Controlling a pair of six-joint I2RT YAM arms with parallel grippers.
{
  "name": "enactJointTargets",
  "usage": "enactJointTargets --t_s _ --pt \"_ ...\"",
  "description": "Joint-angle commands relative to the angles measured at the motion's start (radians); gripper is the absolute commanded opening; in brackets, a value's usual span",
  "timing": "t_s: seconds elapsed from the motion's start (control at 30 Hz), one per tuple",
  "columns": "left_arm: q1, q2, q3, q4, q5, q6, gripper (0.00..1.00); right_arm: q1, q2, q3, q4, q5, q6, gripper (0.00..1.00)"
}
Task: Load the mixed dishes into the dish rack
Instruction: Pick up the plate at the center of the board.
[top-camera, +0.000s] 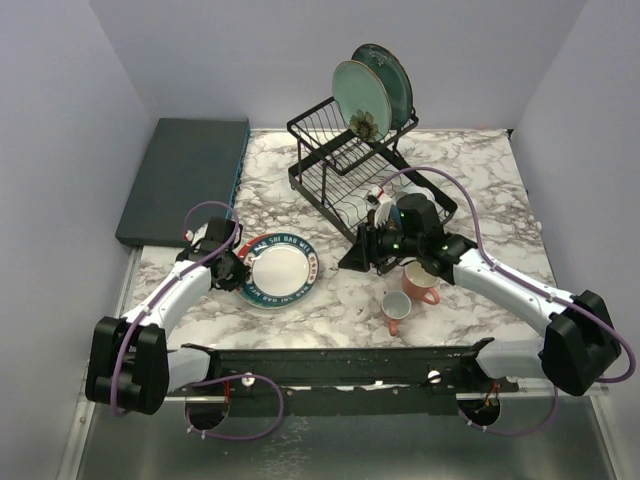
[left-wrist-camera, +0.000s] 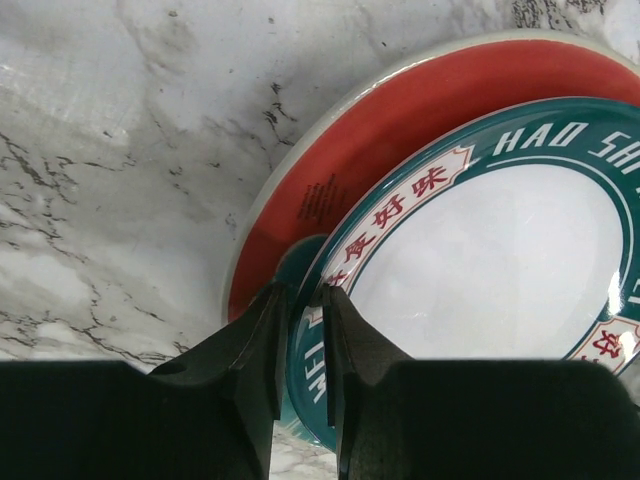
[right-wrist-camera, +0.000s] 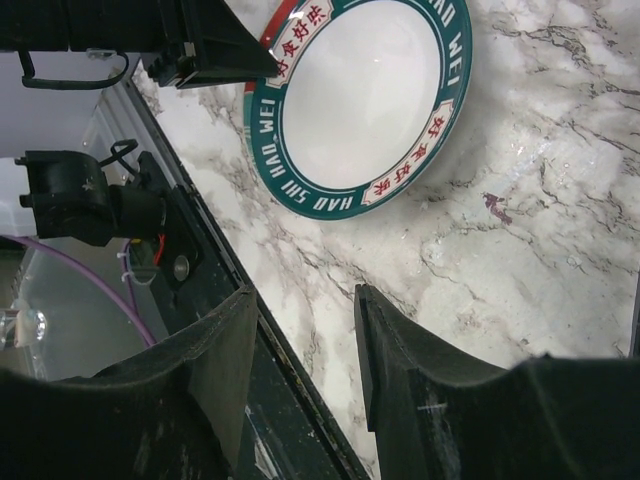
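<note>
Between plain lavender walls (top-camera: 60, 100) lay a white marble-patterned table (top-camera: 500, 170). On it sat a teal-rimmed round plate (top-camera: 278, 272) of ceramic, with a white centre and red characters, flat on top of a larger red round plate (left-wrist-camera: 400, 110). At the 9 o'clock edge of this stack the left gripper (left-wrist-camera: 302, 300) was closed almost fully, its fingers pinching the rim of the upper plate. At 3 o'clock of the stack the right gripper (right-wrist-camera: 305, 300) hung with its fingers partly apart and nothing between them. Two pink mugs (top-camera: 420, 283) stood at 4 o'clock, near that arm. The black wire dish rack (top-camera: 350, 170) was at 1 o'clock, holding a pale green plate (top-camera: 358, 95) and a dark teal plate (top-camera: 395, 70) upright on its top tier.

I think the pinch was thin: held by the rim only, the glazed plate could pivot or slip during the lift, or drag the red one. The right arm stood on the way to the rack, so a collision was possible.
</note>
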Motion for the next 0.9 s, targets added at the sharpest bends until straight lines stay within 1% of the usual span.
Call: enactJointTargets --t_s 0.0,0.17,0.33,0.37,0.57,0.87 --pt "-0.004 0.027 -0.016 0.045 0.043 0.019 0.23 0.009 0.040 -0.011 0.050 -0.004 0.034 0.49" --pt "-0.004 0.055 -0.020 0.074 0.064 0.033 0.14 0.010 0.092 -0.001 0.078 0.011 0.060 0.51" --pt "-0.004 0.079 -0.022 0.098 0.082 0.044 0.09 0.012 0.151 0.009 0.103 0.031 0.089 0.53" --pt "-0.004 0.082 -0.023 0.102 0.083 0.046 0.08 0.010 0.162 0.009 0.140 0.035 0.096 0.53" --pt "-0.004 0.092 -0.030 0.120 0.093 0.051 0.05 0.019 0.235 0.026 0.194 0.069 0.141 0.55" --pt "-0.006 0.103 -0.036 0.140 0.108 0.060 0.01 0.026 0.323 0.058 0.230 0.152 0.178 0.59"
